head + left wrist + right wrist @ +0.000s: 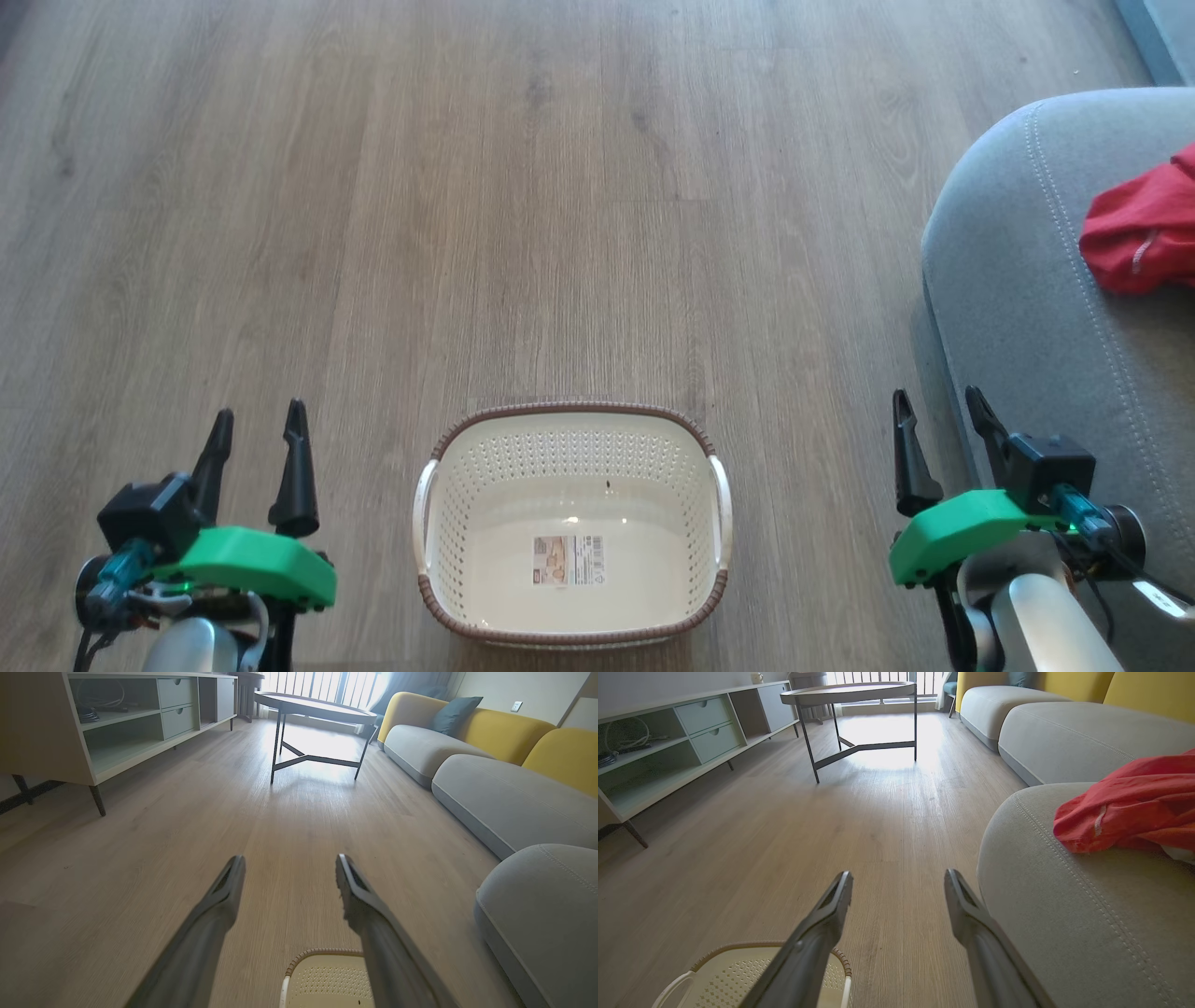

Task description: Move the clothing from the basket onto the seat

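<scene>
Left pincer point(260, 411), lower left of the head view: two long, tapered dark fingers rising from a glossy green plastic housing, spread apart with nothing between them. Right pincer point(935, 395), lower right: same build, likewise parted and holding nothing; in the picture its outer finger overlaps the edge of the seat. Basket point(569, 446), bottom centre, between the two pincers: rounded-rectangular cream plastic, walls pierced by rows of small holes, rim of brown woven-look banding, white loop handles on both sides. Its smooth, shiny bottom bears a printed label point(568, 560). Seat point(1018, 308), right edge: grey, finely woven upholstery with a rounded corner and a double line of pale stitching. Clothing point(1144, 233), upper right: crumpled bright red soft fabric with a thin white trim, lying on the seat, well apart from the basket and cut by the frame edge. Floor point(467, 187): matte grey-brown wood-grain planks. In the right wrist view the red fabric lies bunched in folds at the right of the frame, beyond the stitched corner.
</scene>
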{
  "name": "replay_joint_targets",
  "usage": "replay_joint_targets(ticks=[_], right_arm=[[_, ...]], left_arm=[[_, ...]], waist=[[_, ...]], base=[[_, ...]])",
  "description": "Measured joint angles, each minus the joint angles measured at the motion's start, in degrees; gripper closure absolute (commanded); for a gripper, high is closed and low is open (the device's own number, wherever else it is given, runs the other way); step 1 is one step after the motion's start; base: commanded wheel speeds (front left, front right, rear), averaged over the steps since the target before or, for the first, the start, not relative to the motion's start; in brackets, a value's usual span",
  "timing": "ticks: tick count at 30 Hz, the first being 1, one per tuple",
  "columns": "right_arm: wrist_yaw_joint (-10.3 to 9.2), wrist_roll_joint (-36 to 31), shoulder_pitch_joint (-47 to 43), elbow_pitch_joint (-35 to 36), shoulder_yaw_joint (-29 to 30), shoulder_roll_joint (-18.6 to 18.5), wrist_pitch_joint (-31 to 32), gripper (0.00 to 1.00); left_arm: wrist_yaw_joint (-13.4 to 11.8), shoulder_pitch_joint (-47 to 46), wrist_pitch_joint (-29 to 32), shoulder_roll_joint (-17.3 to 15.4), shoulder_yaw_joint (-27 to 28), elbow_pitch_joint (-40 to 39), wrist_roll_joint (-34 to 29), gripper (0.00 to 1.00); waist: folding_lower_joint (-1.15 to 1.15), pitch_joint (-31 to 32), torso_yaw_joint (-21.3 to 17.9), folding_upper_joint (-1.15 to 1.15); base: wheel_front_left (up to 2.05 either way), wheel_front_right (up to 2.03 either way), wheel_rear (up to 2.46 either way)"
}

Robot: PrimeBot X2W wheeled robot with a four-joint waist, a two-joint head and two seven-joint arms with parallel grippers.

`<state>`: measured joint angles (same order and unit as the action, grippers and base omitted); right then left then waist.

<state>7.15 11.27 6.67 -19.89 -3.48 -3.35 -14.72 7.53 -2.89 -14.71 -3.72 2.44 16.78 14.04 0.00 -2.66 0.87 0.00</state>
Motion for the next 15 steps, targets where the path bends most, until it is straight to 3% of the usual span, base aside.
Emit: replay_joint_targets(ticks=[8, 9, 15], right_arm=[[0.0, 0.0, 0.0, 0.0, 0.0, 0.0, 0.0, 0.0], [0.0, 0.0, 0.0, 0.0, 0.1, 0.0, 0.0, 1.0], [0.0, 0.4, -2.4, -4.6, -0.3, 0.0, 0.1, 1.0]], left_arm=[[0.0, 0.5, 0.0, 0.0, -0.2, 0.0, -0.4, 0.0], [0.0, 0.5, 0.0, 0.0, -0.3, 0.0, -0.4, 1.0], [0.0, 3.2, 0.4, 0.8, -0.3, 4.8, 0.1, 1.0]], waist=[[0.0, -0.4, -0.1, 0.0], [0.0, -0.4, -0.1, 0.0], [0.0, -0.3, -0.1, 0.0]], base=[[0.0, 0.0, 0.0], [0.0, 0.0, 0.0], [0.0, 0.0, 0.0]])
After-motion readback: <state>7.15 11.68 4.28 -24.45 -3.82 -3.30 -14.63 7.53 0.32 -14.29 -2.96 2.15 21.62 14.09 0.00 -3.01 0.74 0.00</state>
